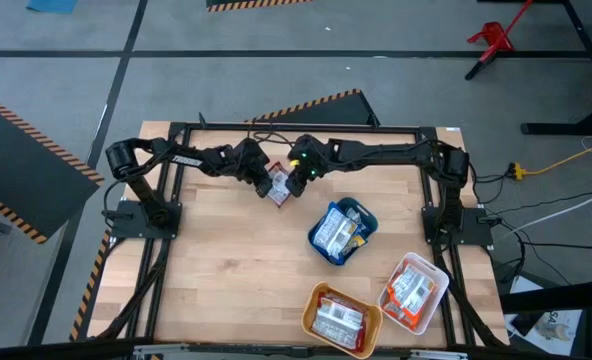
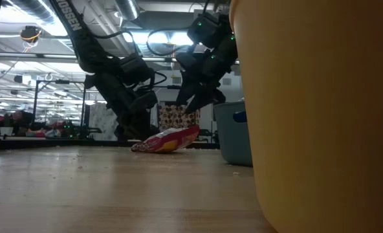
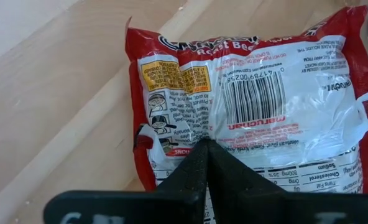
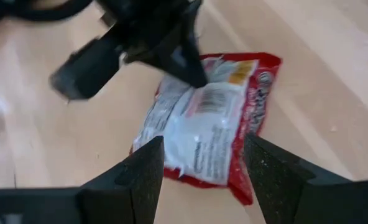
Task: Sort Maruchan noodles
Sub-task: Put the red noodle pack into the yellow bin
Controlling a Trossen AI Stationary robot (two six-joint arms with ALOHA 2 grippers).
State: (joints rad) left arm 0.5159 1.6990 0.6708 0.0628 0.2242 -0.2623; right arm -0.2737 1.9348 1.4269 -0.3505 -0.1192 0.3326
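A: Any print legible?
B: The red-and-white packet (image 3: 246, 106), seen upside down, shows a barcode with "maruchan" beside it and "Roast Bee…" at twelve o'clock.
A: Elsewhere?
B: "…OSSEN" on an arm (image 2: 72, 16); nothing more.

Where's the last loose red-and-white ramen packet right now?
In the high view, the crinkly red-and-white plastic ramen packet lies on the table's far middle, pinched by the left gripper, with the open right gripper beside it.

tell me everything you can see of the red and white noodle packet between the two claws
The red-and-white noodle packet is crinkly plastic, red-edged with a white panel bearing a barcode and printed instructions facing up. It lies on the wooden table near the far middle. The left claw is shut, pinching its wrapper; the right claw hovers open above it.
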